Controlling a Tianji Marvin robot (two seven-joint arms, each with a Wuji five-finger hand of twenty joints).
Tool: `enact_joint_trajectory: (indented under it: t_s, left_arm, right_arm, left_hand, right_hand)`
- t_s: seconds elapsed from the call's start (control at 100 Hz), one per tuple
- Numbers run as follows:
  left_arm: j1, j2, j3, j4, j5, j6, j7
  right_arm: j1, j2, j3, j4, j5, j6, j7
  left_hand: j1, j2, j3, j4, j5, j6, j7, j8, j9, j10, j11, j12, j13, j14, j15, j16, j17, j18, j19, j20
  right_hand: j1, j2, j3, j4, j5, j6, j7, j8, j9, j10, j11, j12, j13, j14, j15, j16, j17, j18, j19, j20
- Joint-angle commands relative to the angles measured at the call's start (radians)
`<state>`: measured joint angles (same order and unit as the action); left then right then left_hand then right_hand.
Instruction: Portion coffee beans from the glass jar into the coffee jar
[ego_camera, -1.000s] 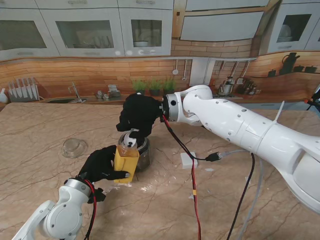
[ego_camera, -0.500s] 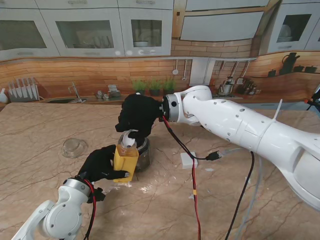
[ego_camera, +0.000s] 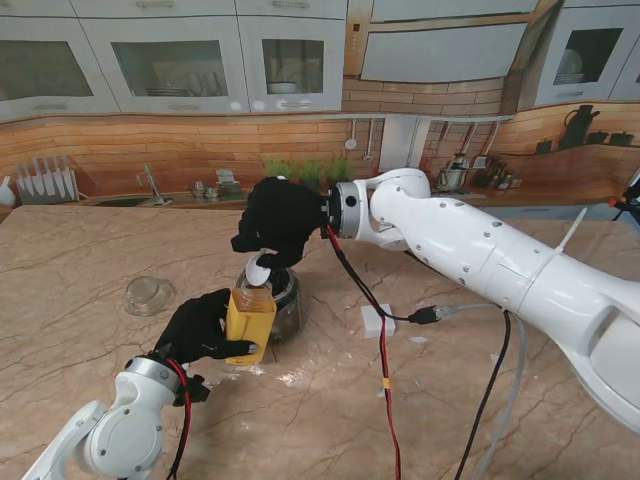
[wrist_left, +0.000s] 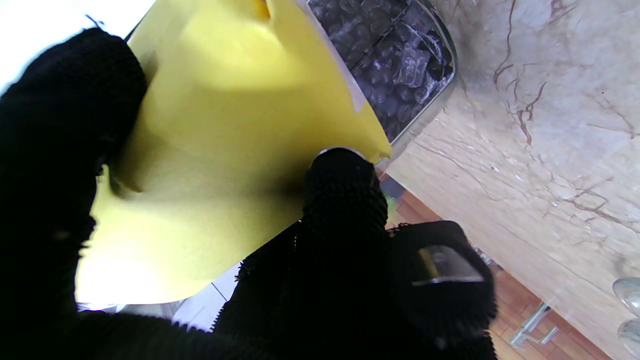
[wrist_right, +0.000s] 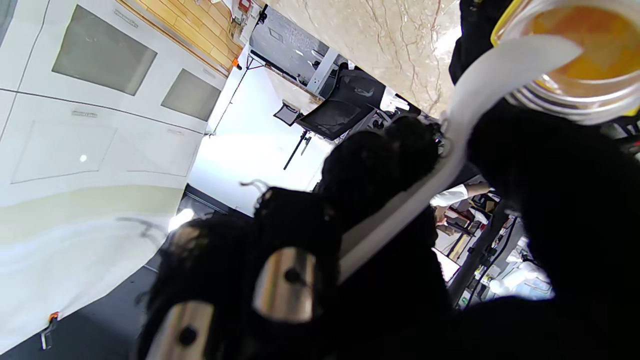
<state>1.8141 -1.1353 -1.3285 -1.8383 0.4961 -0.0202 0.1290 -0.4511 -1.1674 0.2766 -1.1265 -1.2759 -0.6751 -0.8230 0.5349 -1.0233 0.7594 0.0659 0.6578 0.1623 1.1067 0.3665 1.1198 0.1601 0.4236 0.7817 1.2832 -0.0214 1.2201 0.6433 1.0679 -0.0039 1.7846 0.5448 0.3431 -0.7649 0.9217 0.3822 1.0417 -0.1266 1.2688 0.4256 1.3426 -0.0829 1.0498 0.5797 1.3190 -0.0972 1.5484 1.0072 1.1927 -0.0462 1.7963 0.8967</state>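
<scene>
Black knit covers the right hand (ego_camera: 280, 222), whose fingers are clamped on the handle of a white plastic scoop (wrist_right: 480, 95); the bowl of that scoop hangs just over the mouth of the yellow-labelled coffee jar (ego_camera: 250, 323). In the right wrist view the scoop's tip sits at the rim of that mouth, and the inside shows only an amber glow, so how many beans are in it cannot be told. The scoop is held there, most likely, so that beans fall straight into the narrow opening and not onto the marble table (ego_camera: 420, 400).

Wrapped round the coffee jar's side, on the side nearest the robot, the left hand (ego_camera: 200, 330) is closed on it, thumb and fingers pressing the label. That grip probably steadies the jar against knocks from the scoop. Touching the coffee jar's far side stands the round clear glass jar (wrist_left: 405, 65), dark beans packed inside, close by so each scoop travels little. To the coffee jar's left, well apart, lies a clear glass lid (ego_camera: 150, 294).
</scene>
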Motion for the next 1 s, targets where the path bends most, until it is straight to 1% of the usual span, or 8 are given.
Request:
enact_joint_trajectory:
  t_s: [0.0,0.05,0.25,0.41,0.52,0.65,0.82,0.99]
  left_arm:
    - [0.011,-0.005,0.0,-0.008,0.0,-0.002,0.002]
    - [0.012,-0.005,0.0,-0.009,0.0,-0.003,0.003]
    - [0.013,-0.004,-0.003,-0.012,0.004,-0.01,0.004]
    - [0.015,-0.004,-0.007,-0.013,0.008,-0.018,0.006]
    - [0.019,-0.004,-0.013,-0.016,0.01,-0.023,0.009]
    - [0.024,-0.004,-0.018,-0.023,0.012,-0.032,0.011]
    - [0.029,-0.004,-0.021,-0.031,0.013,-0.039,0.012]
    - [0.033,-0.004,-0.022,-0.034,0.014,-0.044,0.013]
  right_arm:
    - [-0.016,0.009,0.018,-0.013,0.004,-0.014,0.014]
    - [-0.028,0.013,0.036,-0.021,0.007,-0.02,0.028]
    - [-0.109,0.022,0.147,-0.064,0.044,-0.05,0.131]
    - [-0.197,0.019,0.256,-0.102,0.108,-0.06,0.245]
    - [-0.264,0.026,0.338,-0.146,0.146,-0.053,0.325]
    - [-0.341,0.041,0.43,-0.202,0.177,-0.037,0.411]
    - [-0.437,0.06,0.54,-0.265,0.202,-0.017,0.491]
    - [-0.528,0.071,0.633,-0.322,0.23,0.015,0.547]
  left_hand:
    - [0.177,0.153,0.445,0.227,0.108,-0.245,0.221,0.061,0.128,-0.103,0.145,0.053,-0.008,0.036,0.007,0.002,0.015,-0.045,0.13,0.016]
    - [0.177,0.153,0.445,0.227,0.108,-0.244,0.221,0.06,0.127,-0.104,0.145,0.053,-0.008,0.037,0.006,0.002,0.015,-0.045,0.129,0.016]
    - [0.177,0.156,0.445,0.227,0.106,-0.248,0.222,0.062,0.126,-0.107,0.145,0.053,-0.008,0.034,0.005,0.002,0.015,-0.042,0.129,0.015]
    - [0.175,0.155,0.444,0.226,0.105,-0.249,0.221,0.062,0.126,-0.107,0.144,0.053,-0.008,0.036,0.005,0.002,0.015,-0.04,0.129,0.015]
    - [0.175,0.156,0.442,0.225,0.105,-0.249,0.221,0.062,0.124,-0.107,0.144,0.054,-0.008,0.036,0.003,0.002,0.015,-0.039,0.128,0.015]
    - [0.176,0.156,0.443,0.226,0.105,-0.249,0.22,0.062,0.125,-0.107,0.144,0.054,-0.008,0.036,0.002,0.002,0.015,-0.038,0.128,0.015]
    - [0.175,0.155,0.444,0.227,0.106,-0.249,0.221,0.062,0.126,-0.107,0.144,0.054,-0.008,0.036,0.002,0.003,0.015,-0.038,0.128,0.014]
    - [0.175,0.156,0.444,0.227,0.105,-0.249,0.221,0.062,0.127,-0.108,0.144,0.054,-0.008,0.035,0.003,0.004,0.015,-0.04,0.128,0.014]
  right_hand:
    - [0.109,-0.025,0.04,0.074,0.0,0.028,0.089,0.009,0.06,0.049,0.055,0.002,-0.001,-0.027,0.099,0.021,0.037,-0.251,0.27,0.005]
    - [0.104,-0.023,0.045,0.067,-0.003,0.024,0.088,0.014,0.061,0.047,0.055,0.002,-0.001,-0.029,0.1,0.022,0.038,-0.252,0.271,0.006]
    - [0.094,-0.015,0.055,0.053,0.004,0.022,0.083,0.022,0.065,0.044,0.054,0.005,-0.001,-0.033,0.103,0.026,0.038,-0.252,0.274,0.008]
    - [0.089,-0.012,0.064,0.039,0.007,0.019,0.077,0.033,0.067,0.044,0.051,0.009,-0.001,-0.031,0.105,0.029,0.038,-0.249,0.277,0.01]
    - [0.083,-0.009,0.065,0.036,0.009,0.017,0.076,0.036,0.069,0.041,0.051,0.01,-0.001,-0.035,0.106,0.031,0.038,-0.25,0.278,0.011]
    - [0.079,-0.006,0.065,0.032,0.012,0.016,0.075,0.04,0.071,0.041,0.05,0.011,-0.001,-0.035,0.109,0.033,0.039,-0.25,0.28,0.012]
    - [0.076,-0.004,0.066,0.03,0.017,0.015,0.069,0.047,0.074,0.04,0.047,0.013,-0.001,-0.035,0.112,0.035,0.039,-0.25,0.283,0.014]
    - [0.075,-0.001,0.066,0.027,0.019,0.015,0.065,0.052,0.075,0.041,0.045,0.016,-0.001,-0.034,0.113,0.037,0.039,-0.249,0.284,0.015]
